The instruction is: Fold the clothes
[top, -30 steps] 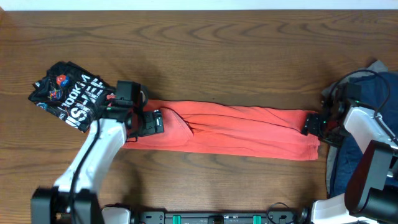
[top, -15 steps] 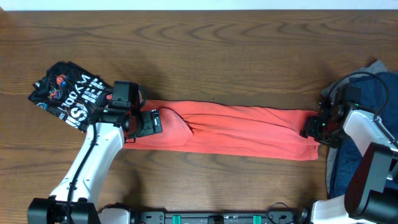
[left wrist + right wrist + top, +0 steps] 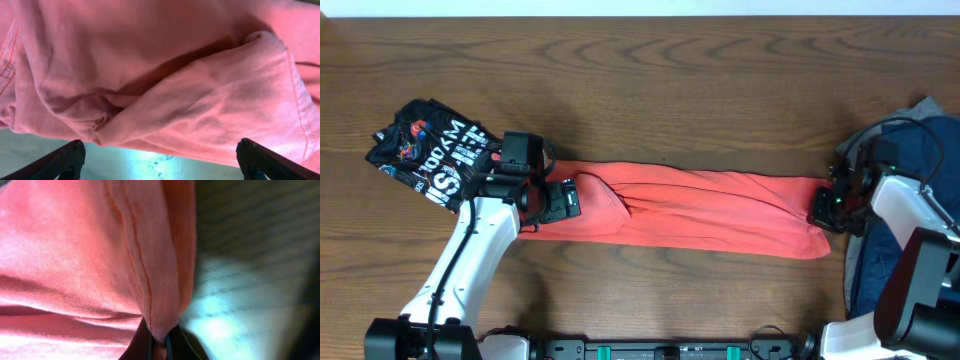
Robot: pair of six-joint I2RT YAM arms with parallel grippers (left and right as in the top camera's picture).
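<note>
Dark wood-grain table [image 3: 700,80] (pale strip [image 3: 640,6] at its far edge). The coral-red T-shirt [image 3: 710,210] lies mid-table, a long band running left-right. Left gripper [image 3: 568,198] gapes wide at its left end; right gripper [image 3: 820,210] pinches the right hem.

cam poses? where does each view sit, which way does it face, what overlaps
Overhead: fixed above the wooden table, looking straight down; shows the left gripper and right gripper at the ends of the coral-red cotton T-shirt.
Left wrist: looks along its open fingers at shirt folds.
Right wrist: looks along fingers pinching the shirt's stitched edge.
Shared: all three see the shirt.
</note>
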